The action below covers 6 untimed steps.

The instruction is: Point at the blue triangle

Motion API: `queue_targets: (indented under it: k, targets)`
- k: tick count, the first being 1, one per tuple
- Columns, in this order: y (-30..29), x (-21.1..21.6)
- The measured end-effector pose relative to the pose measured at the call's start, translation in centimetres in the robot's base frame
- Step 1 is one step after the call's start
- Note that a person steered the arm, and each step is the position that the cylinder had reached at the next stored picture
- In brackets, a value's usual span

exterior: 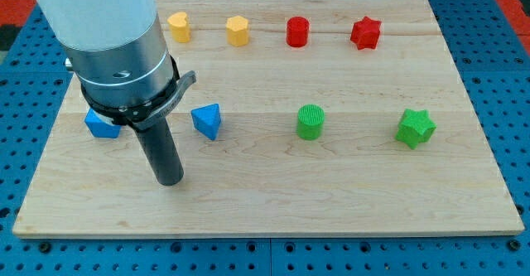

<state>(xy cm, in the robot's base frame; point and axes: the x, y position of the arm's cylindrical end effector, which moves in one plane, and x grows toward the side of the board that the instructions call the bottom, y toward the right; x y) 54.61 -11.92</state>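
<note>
The blue triangle (207, 120) lies on the wooden board (331, 193), left of the middle. My tip (170, 180) rests on the board below and to the left of the blue triangle, a short gap apart from it. A second blue block (101, 124) lies further left, partly hidden behind the arm.
Along the view's top stand a yellow block (179, 26), a yellow hexagon (238, 31), a red cylinder (297, 31) and a red star (365, 33). A green cylinder (310, 122) and a green star (415, 128) lie to the right of the blue triangle.
</note>
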Motion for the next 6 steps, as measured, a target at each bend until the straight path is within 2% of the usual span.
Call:
queue_targets:
  k: [1,2,4,5,6]
  targets:
    - [2.5,0.8]
    - [7.8,0.3]
    - [4.6,-5.4]
    - [8.3,-8.1]
    - [7.8,-10.3]
